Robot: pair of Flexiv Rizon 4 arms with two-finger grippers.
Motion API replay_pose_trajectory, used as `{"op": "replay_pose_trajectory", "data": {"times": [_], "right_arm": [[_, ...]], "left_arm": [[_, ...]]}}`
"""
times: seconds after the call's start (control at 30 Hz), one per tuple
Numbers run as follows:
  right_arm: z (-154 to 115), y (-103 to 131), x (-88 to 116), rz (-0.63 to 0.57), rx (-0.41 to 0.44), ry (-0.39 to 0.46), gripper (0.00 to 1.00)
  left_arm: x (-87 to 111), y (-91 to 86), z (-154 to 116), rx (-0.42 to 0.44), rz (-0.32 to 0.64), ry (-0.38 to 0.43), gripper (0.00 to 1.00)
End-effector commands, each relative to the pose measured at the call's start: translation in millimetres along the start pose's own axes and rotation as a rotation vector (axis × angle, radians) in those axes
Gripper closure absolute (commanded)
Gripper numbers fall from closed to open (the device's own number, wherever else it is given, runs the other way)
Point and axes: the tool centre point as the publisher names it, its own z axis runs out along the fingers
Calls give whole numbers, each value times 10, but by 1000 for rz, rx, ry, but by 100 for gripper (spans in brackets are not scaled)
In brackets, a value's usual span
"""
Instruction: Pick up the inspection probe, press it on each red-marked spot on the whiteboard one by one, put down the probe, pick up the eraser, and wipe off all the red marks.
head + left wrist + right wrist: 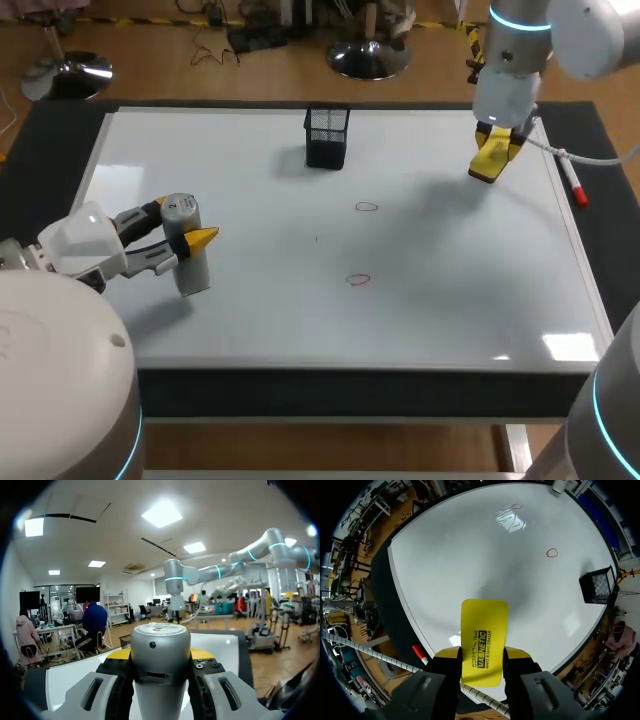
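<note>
I'm seeing the inspection probe [188, 245] [160, 655] held upright, long axis vertical and cap up, above the near-left part of the whiteboard [300, 320]. My left jaws are pinching its body from both sides just under the cap; the left wrist view and the head view are showing that grip, and only the head view its place over the board. My right jaws are pinching one end of the yellow eraser [490, 160] [483, 640], which is pointing straight out ahead of them over the far-right corner, well apart from the red marks [367, 207].

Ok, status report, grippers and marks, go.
Left gripper shut on probe, upright, over left end of board. Right gripper shut on eraser, over far right. Two red marks mid-board, unwiped. Mesh basket far side, not between eraser and marks.
</note>
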Motion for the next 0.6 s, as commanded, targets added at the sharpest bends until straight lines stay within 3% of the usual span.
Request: {"op": "replay_pose_trajectory", "data": {"times": [0.03, 0.43, 0.6], "right_arm": [[-5, -15, -1, -2, 0, 3, 100], [-5, -15, -1, -2, 0, 3, 100], [-5, -15, -1, -2, 0, 3, 100]], "left_arm": [[4, -2, 14, 2, 1, -4, 100], [4, -2, 14, 2, 1, -4, 100], [-57, -58, 203, 0, 27, 69, 100]]}}
